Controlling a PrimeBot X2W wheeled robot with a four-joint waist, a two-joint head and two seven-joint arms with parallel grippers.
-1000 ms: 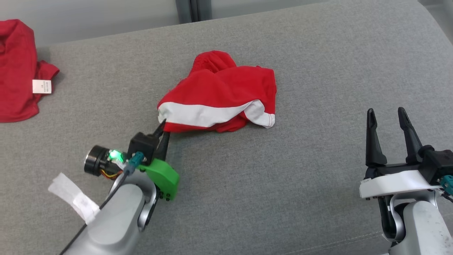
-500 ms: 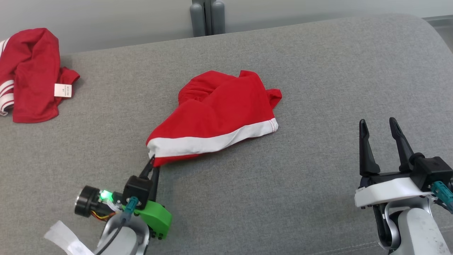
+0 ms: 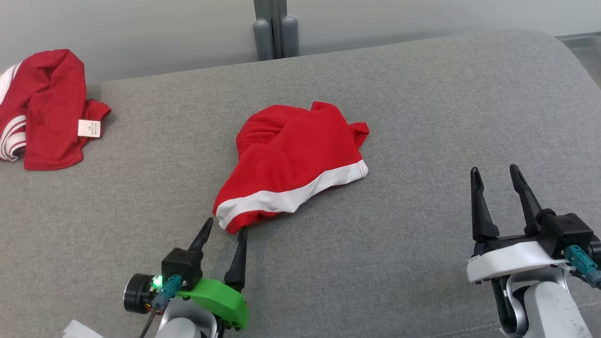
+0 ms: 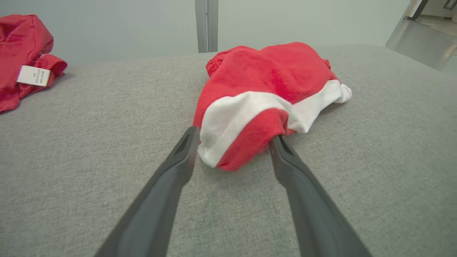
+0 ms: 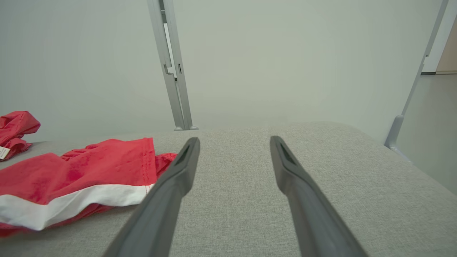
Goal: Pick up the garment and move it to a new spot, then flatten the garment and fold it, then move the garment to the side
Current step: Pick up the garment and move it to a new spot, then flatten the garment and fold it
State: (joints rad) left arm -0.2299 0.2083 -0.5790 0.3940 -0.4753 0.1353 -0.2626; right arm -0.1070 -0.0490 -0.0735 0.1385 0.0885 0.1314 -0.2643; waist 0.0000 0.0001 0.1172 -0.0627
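Observation:
A crumpled red garment [image 3: 291,159] with a white band lies in the middle of the grey cushion; it also shows in the left wrist view [image 4: 271,78] and the right wrist view [image 5: 71,175]. My left gripper [image 3: 225,230] is open at the garment's near corner, its fingertips either side of that corner [image 4: 232,142], and nothing is pinched. My right gripper [image 3: 495,171] stands open at the lower right, well clear of the cloth, with nothing between its fingers [image 5: 234,141].
A second red garment [image 3: 47,108] with a white label lies at the cushion's far left [image 4: 21,50]. A grey post [image 3: 274,28] rises behind the cushion's [image 3: 422,103] back edge. The cushion's right edge curves down past my right gripper.
My left gripper was shut on the garment's near corner and has opened, leaving the corner on the cushion. The head camera has shifted, so the whole scene sits lower in view.

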